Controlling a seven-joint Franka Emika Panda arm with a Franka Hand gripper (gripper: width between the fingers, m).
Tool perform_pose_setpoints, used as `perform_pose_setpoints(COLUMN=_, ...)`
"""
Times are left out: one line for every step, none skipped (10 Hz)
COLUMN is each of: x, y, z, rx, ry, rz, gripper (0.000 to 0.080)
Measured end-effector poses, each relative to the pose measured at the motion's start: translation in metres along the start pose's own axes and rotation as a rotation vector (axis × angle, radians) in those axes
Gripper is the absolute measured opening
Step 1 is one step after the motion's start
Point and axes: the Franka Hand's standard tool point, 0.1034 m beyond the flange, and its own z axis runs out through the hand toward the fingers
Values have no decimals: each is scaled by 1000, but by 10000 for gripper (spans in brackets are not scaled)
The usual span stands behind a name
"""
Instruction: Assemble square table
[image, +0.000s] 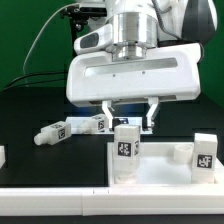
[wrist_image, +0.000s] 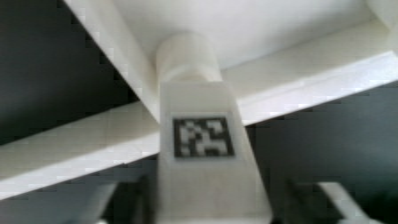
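We see the gripper (image: 129, 121) closed on the upright short white tagged plastic leg (image: 125, 152); the large white square panel (image: 165, 170) is cropped.

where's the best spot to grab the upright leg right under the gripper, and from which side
Take the upright leg by its upper end, coming straight down from above, one finger on each side flanking the tagged face. It stands vertical on the square panel with nothing else crowding it. The gripper is already closed on it there, so no descent is needed.

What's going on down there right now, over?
Gripper closed on upright leg on square panel. Two loose legs on table. Nothing in the way.
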Motion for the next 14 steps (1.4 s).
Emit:
perform_pose_setpoints(x=6, y=-4, z=-3, rx=17, ry=-71, rz=16, gripper=448)
perform_pose_setpoints(x=17, y=-8, z=-6, rx=33, ry=-109, rz=33, gripper=596)
perform_pose_setpoints(x=22, y=-9, z=-3, rx=34, ry=-109, rz=38, gripper=639)
perform_pose_setpoints(x=17, y=-9, z=0, rx=41, ry=-179, rz=46, gripper=639)
perform_pose_setpoints(x=18, y=-6, z=1, rx=51, ry=-254, rz=61, gripper=648)
perform_pose_setpoints(x=16, y=-2, z=3, rx=57, ry=-329, rz=71, gripper=648)
perform_pose_setpoints(x=12, y=3, z=4, rx=65, ry=-424, rz=83, gripper=649)
perform_pose_setpoints(x=14, y=5, z=5, rx=70, ry=-465, rz=94, gripper=649)
perform_pose_setpoints(x=14, y=4, z=8, rx=70, ry=-473, rz=98, gripper=649)
perform_pose_setpoints(x=12, y=3, z=11, rx=66, ry=-463, rz=95, gripper=649)
perform_pose_setpoints(x=12, y=3, z=11, rx=65, ry=-463, rz=103, gripper=605)
perform_pose_setpoints(x=12, y=3, z=11, rx=61, ry=-464, rz=118, gripper=605)
perform_pose_setpoints(x=12, y=4, z=11, rx=61, ry=-464, rz=117, gripper=469)
perform_pose_setpoints(x=12, y=4, z=11, rx=58, ry=-465, rz=130, gripper=331)
